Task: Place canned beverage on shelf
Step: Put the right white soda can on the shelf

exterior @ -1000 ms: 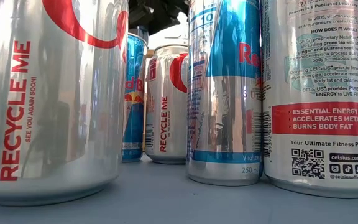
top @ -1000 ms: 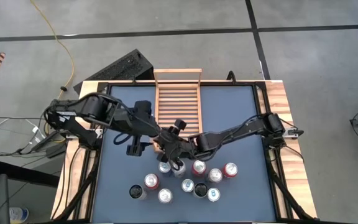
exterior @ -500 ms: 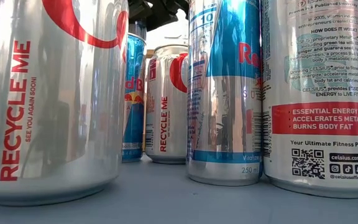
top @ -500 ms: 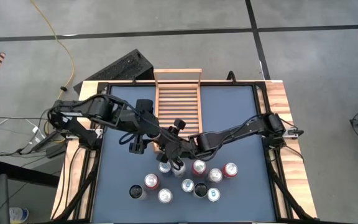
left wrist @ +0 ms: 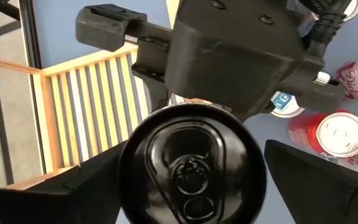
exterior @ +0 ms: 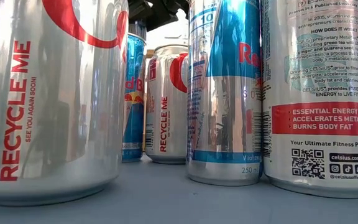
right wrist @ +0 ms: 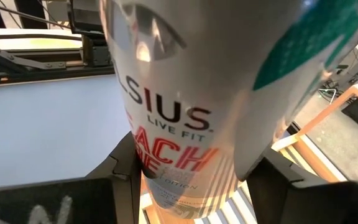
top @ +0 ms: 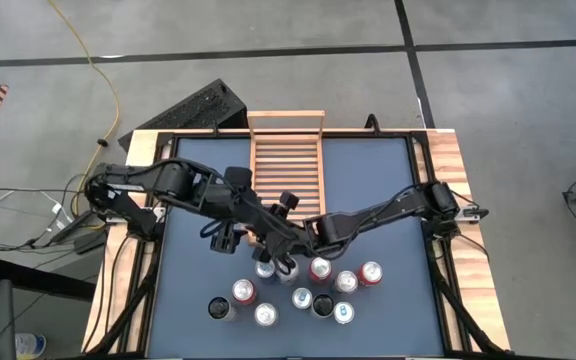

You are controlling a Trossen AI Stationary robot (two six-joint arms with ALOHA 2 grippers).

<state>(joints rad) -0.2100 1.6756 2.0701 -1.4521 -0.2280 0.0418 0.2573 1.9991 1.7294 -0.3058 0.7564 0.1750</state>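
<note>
Held can: white Celsius can with red peach lettering (right wrist: 185, 124), black lid (left wrist: 194, 165), sits upright between both arms' jaws, just beside the near end of the shelf.
Right gripper (right wrist: 191, 180): jaws clamped on the can's body, a dark finger (right wrist: 61, 193) on each side.
Left gripper (left wrist: 191, 186): jaws spread on either side of the can's black lid, a gap showing on both sides.
Shelf: light-wood slatted rack (top: 286, 165) with raised end rails, on the blue counter (top: 378, 190) at its far middle.
Other cans: cluster of silver, red and blue cans (top: 303, 290) near the counter's front edge.
</note>
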